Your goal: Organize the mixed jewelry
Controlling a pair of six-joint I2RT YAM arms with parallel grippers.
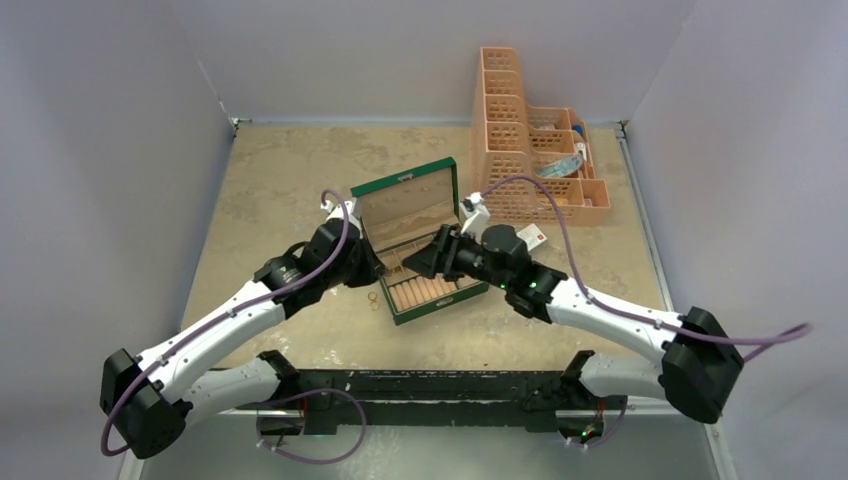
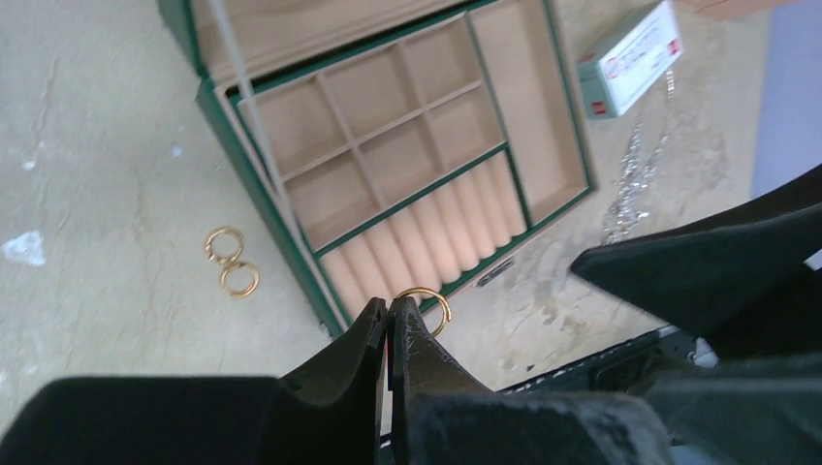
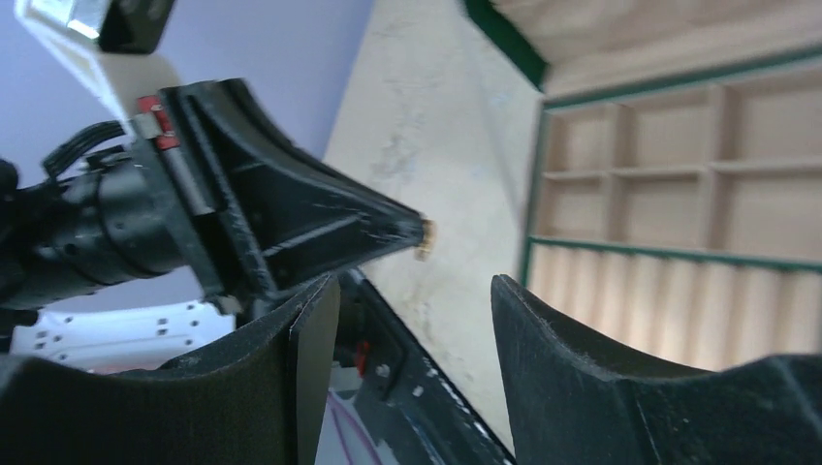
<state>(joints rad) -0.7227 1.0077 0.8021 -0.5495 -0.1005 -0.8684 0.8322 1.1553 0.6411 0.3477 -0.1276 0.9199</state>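
While the left claw (image 2: pixel 388 312) is pressed together on a gold ring (image 2: pixel 436 294), pinching its edge so that the loop shows at 2 o'clock from the tips, the right claw (image 3: pixel 415 291) stands spread wide, facing the left one across the box. The pinched ring hangs over the open green box (image 2: pixel 407 165) (lid up at the far side), near the row of ring rolls. Two gold rings (image 2: pixel 231 262) lie touching each other on the tabletop (image 2: pixel 97 194) at 8 o'clock of the box, just beside its wall. Silvery chains (image 2: pixel 635 174) lie tangled at 3 o'clock of it, and a white card box (image 2: pixel 630 60) at 2 o'clock. Seen from above, an orange rack (image 1: pixel 535 150) sits at 1 o'clock of the box.
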